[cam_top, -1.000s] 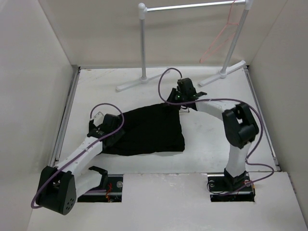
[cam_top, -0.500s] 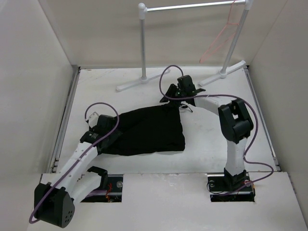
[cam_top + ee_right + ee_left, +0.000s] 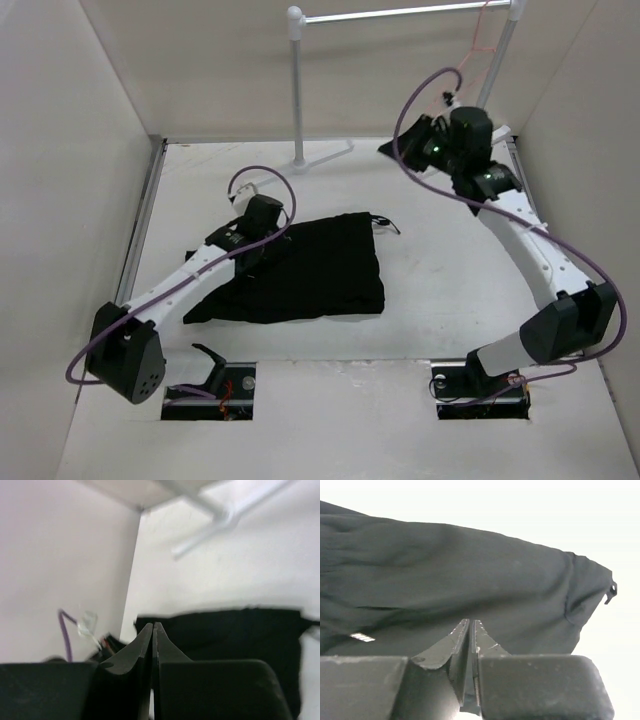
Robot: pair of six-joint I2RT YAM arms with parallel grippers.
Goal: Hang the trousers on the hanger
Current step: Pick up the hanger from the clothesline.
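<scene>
The black trousers (image 3: 310,270) lie folded flat in the middle of the table, filling the left wrist view (image 3: 470,575) and showing low in the right wrist view (image 3: 230,630). My left gripper (image 3: 272,242) hovers over their upper left part, shut (image 3: 471,623) with nothing between its fingers. Raised at the back right, my right gripper (image 3: 392,148) is shut and empty (image 3: 153,625). The thin pink hanger (image 3: 476,45) hangs from the rack's right end, just behind the right arm and partly hidden by it.
The white and silver clothes rack (image 3: 296,80) stands at the back, its bar (image 3: 400,13) across the top and a foot (image 3: 210,525) on the table. White walls enclose the table on three sides. A purple cable (image 3: 420,90) loops above the right wrist.
My right arm swung up and back from the trousers' top edge to beside the rack's right pole. My left arm moved right onto the trousers. My left gripper has closed.
</scene>
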